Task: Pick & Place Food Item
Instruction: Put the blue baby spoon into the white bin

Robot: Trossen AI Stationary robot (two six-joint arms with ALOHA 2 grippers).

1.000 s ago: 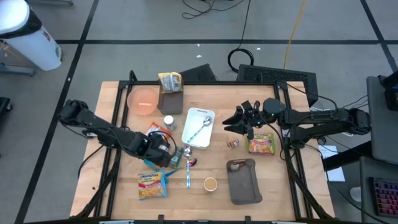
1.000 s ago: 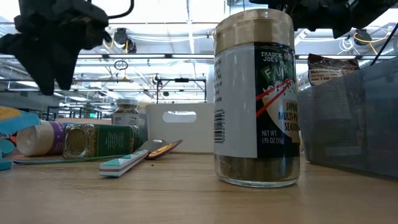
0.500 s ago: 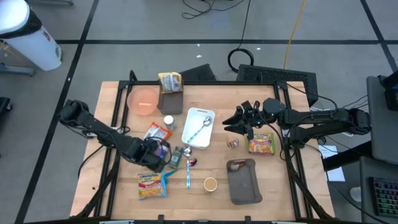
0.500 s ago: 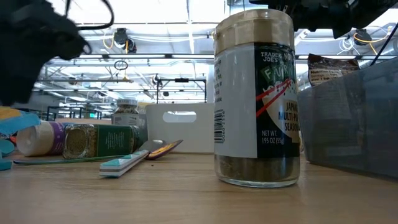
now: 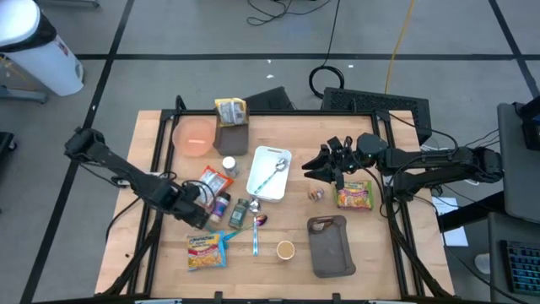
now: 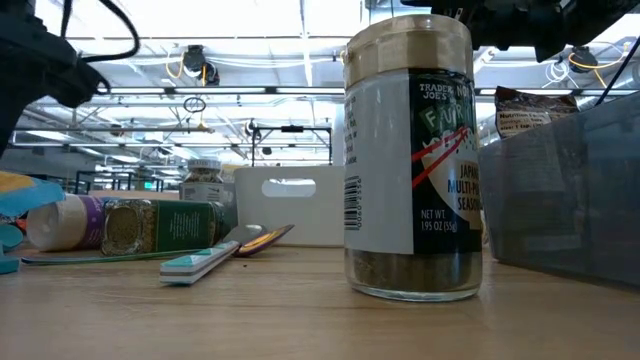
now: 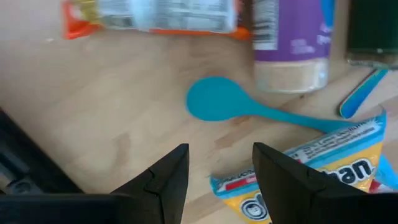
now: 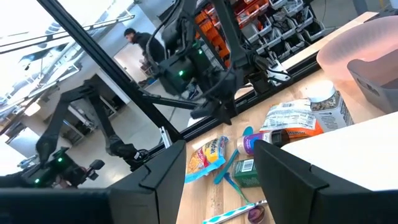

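My left gripper [image 5: 201, 213] [image 7: 217, 155] is open and empty, low over the table's left middle. Past its fingers lie a blue spoon [image 7: 230, 106], a purple-labelled bottle [image 7: 289, 43] on its side, an orange packet [image 7: 155, 15] and a yellow noodle packet [image 7: 311, 180] [image 5: 207, 251], all flat on the wood. My right gripper [image 5: 316, 167] [image 8: 221, 149] is open and empty, raised at the right middle. A pink noodle packet [image 5: 355, 195] lies flat just beside it, toward the table's right edge.
A white tray [image 5: 257, 187] with a spoon stands at the centre, a pink bowl [image 5: 195, 135] and a brown box [image 5: 231, 127] at the back. A grey tray [image 5: 331, 245] and an upright spice jar [image 5: 285, 250] [image 6: 415, 160] stand near the front edge. A green jar [image 5: 239, 211] lies sideways.
My left gripper has drawn back toward the table's left edge, away from the green jar and the purple bottle. Nothing on the table has moved.
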